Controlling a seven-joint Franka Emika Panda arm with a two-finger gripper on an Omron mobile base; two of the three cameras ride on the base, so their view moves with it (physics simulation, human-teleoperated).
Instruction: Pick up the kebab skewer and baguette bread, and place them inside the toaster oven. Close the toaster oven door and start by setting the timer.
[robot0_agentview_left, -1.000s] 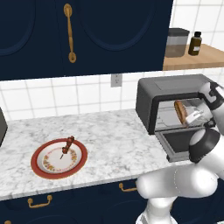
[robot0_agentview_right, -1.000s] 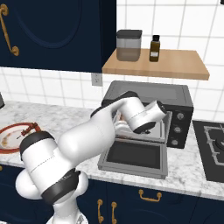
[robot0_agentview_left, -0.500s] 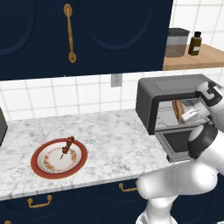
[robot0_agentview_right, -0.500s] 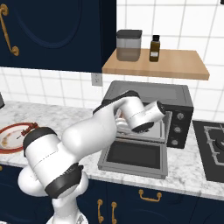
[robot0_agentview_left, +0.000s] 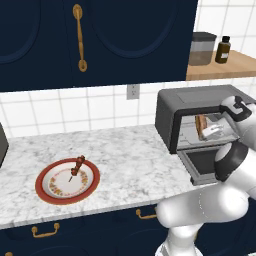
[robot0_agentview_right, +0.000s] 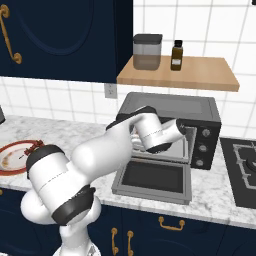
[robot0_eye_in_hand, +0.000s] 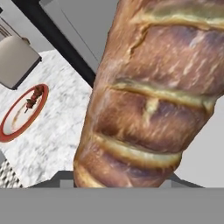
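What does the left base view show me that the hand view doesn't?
Left base view, not hand view: the shelf jar and bottle, the wall outlet, the cabinet handle, and the dropped-open oven door.

Hand view, not left base view: a silver slot toaster and the bread's crust scores close up.

Both: the bread upright at the oven mouth, the skewer lying on the red-rimmed plate, and the marble counter.

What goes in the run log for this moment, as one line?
step: loading bread | gripper: shut on bread, inside oven | door: open | skewer: on plate
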